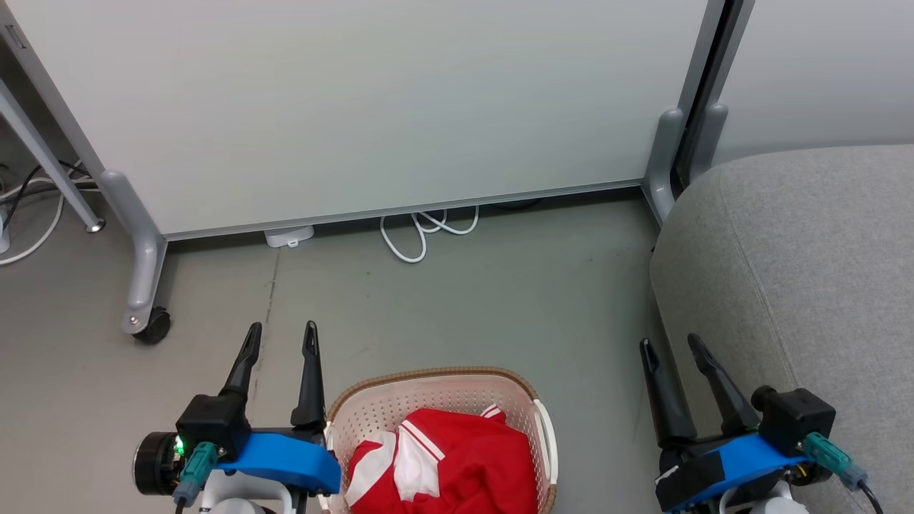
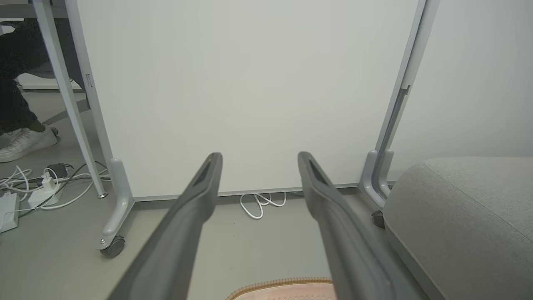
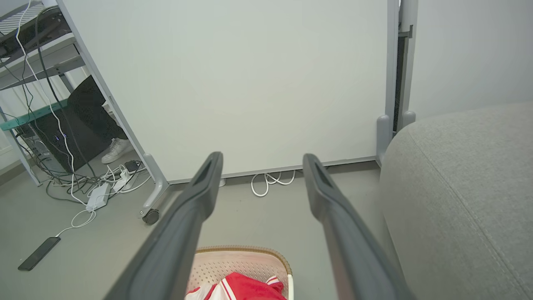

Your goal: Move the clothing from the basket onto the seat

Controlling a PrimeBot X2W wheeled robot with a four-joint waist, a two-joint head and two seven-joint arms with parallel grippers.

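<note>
The cream perforated basket (image 1: 437, 392) with a brown rim sits on the floor at the bottom middle of the head view, holding red clothing (image 1: 457, 464) with white panels and striped trim. My left gripper (image 1: 280, 337) is open just left of the basket, nothing between its fingers. My right gripper (image 1: 673, 345) is open between the basket and the grey seat (image 1: 807, 271), empty too. The right wrist view shows the basket (image 3: 250, 258), the clothing (image 3: 245, 287) and the seat (image 3: 466, 191). The left wrist view catches the basket's rim (image 2: 283, 285) and the seat (image 2: 470, 216).
A pale grey wheeled partition panel (image 1: 357, 107) stands behind the basket, its caster (image 1: 153, 325) at left. A white cable (image 1: 425, 232) loops under it. Cables, power strips (image 3: 98, 196), a phone (image 3: 39, 253) and a person's white shoe (image 2: 25, 143) lie off to the left.
</note>
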